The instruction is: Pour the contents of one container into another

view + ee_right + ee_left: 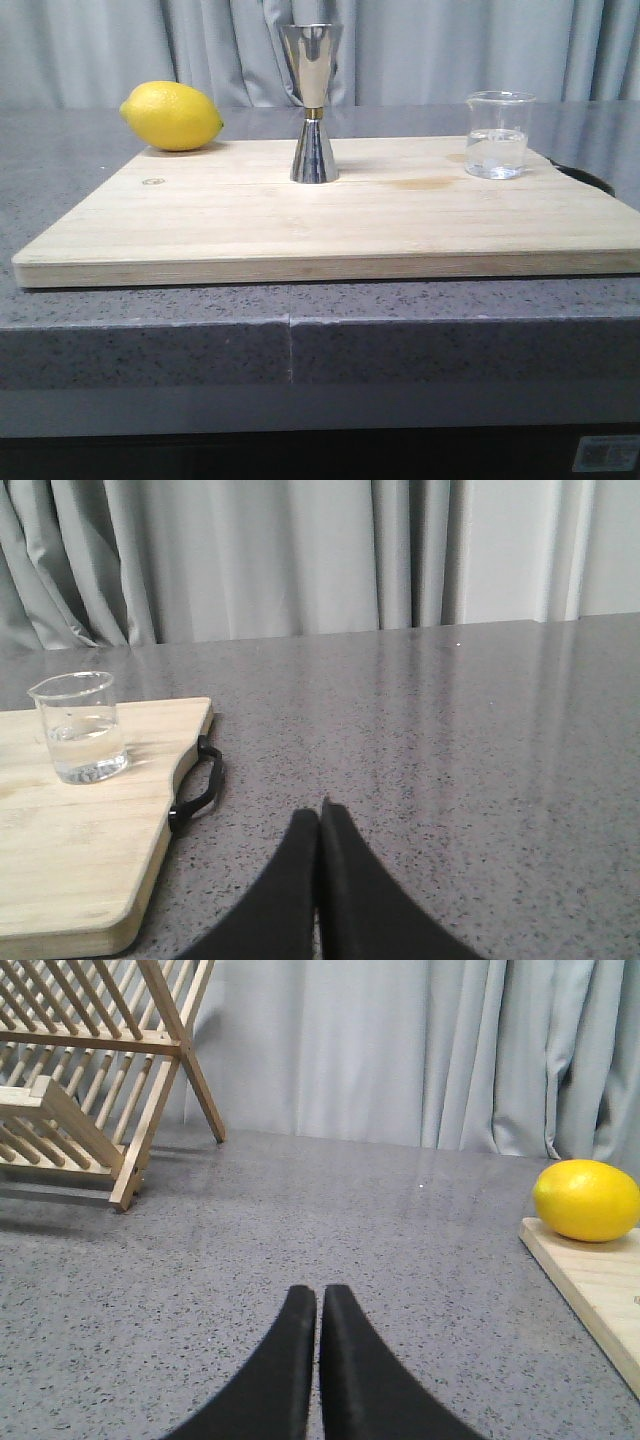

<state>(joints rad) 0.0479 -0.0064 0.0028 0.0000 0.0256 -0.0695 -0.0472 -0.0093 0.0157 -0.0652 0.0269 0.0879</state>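
Both claws clenched empty, left claw [319, 1360] and right claw [318, 880]; risk: small clear glass beaker [497, 135] at centre-right slips, or pour overshoots tall steel hourglass jigger [314, 103], tipping it.

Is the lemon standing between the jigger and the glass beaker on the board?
No, the lemon lies at the board's far left corner, left of the jigger.

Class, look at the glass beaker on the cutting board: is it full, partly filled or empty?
Partly filled. The beaker stands upright, with clear liquid reaching roughly halfway up its wall, in both the front and right wrist views.
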